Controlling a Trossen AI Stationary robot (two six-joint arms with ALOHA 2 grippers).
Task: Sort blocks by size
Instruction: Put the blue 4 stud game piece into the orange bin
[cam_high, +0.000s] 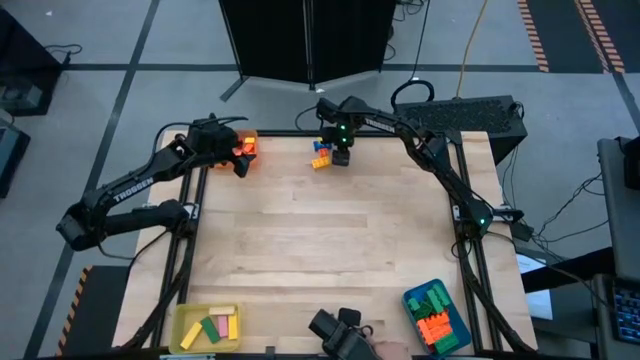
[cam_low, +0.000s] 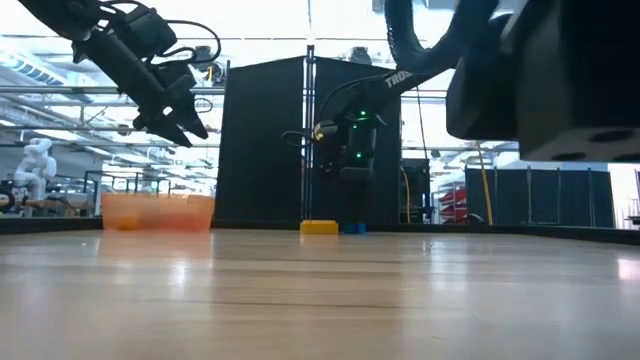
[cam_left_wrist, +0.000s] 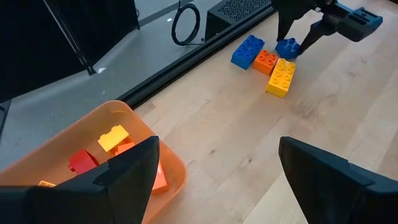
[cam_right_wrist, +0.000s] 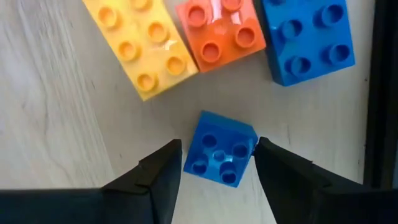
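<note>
Several blocks lie flat on the table near its far edge: a long yellow one (cam_right_wrist: 140, 40), an orange square (cam_right_wrist: 221, 31), a larger blue one (cam_right_wrist: 308, 34) and a small blue square block (cam_right_wrist: 221, 149). My right gripper (cam_right_wrist: 217, 165) points down over the small blue block, with one finger on each side of it and the jaws still apart. My left gripper (cam_left_wrist: 217, 180) hangs open above the table's far left corner, beside the orange tray (cam_left_wrist: 62, 149), which holds red, yellow and orange blocks. My right gripper comes at the small blue block from above, fingers pointing down, one on each of two opposite sides. One finger (cam_right_wrist: 273, 168) meets the block's corner (cam_right_wrist: 252, 140). The other stands a sliver off its side. The block rests flat on the table, studs up.
A yellow tray (cam_high: 184, 318) with a few blocks sits at the near left corner. A blue tray (cam_high: 458, 330) with green and orange blocks sits at the near right. A dark camera mount (cam_high: 340, 330) stands at the near edge. The table's middle (cam_high: 320, 240) is bare wood.
</note>
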